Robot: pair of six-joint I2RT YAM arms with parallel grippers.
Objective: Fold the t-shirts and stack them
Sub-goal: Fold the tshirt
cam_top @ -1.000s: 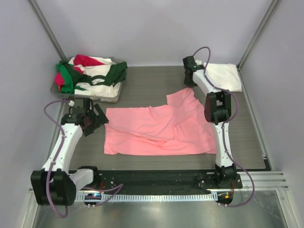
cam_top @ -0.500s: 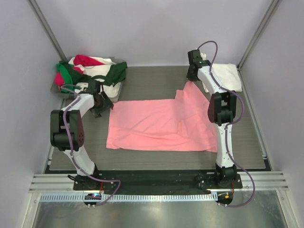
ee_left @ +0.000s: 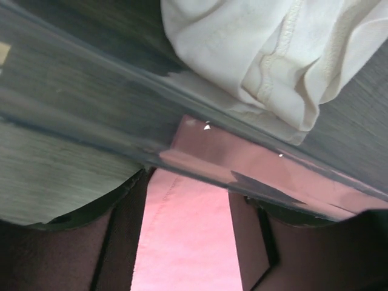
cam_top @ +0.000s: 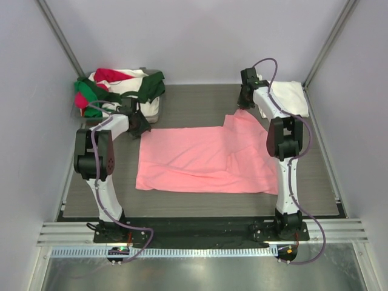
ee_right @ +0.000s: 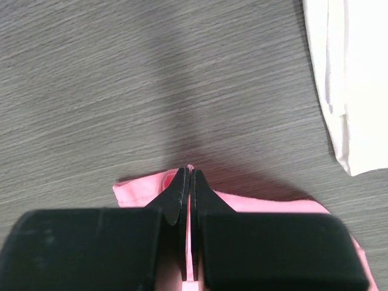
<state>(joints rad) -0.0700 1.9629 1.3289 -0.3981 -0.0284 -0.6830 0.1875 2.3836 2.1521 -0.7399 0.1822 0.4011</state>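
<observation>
A salmon-pink t-shirt (cam_top: 206,160) lies spread flat on the table's middle. My right gripper (cam_top: 244,104) is shut on its back right corner; in the right wrist view the pads (ee_right: 190,173) pinch a thin fold of pink cloth (ee_right: 142,187). My left gripper (cam_top: 138,124) is at the shirt's back left corner, against the tray. In the left wrist view its jaws (ee_left: 189,185) stand apart with pink cloth (ee_left: 182,242) lying between them. A folded white t-shirt (cam_top: 288,97) lies at the back right. Dark green, red and white shirts (cam_top: 118,91) are piled at the back left.
The clear plastic tray (ee_left: 121,130) under the pile is right in front of my left fingers, with a white shirt (ee_left: 242,48) hanging over its rim. The folded white shirt's edge (ee_right: 351,79) is just right of my right gripper. Grey walls enclose the table.
My left gripper swung from the front left back to the tray, and the pink shirt's left side went from wrinkled to flat. My right gripper rose slightly with its corner.
</observation>
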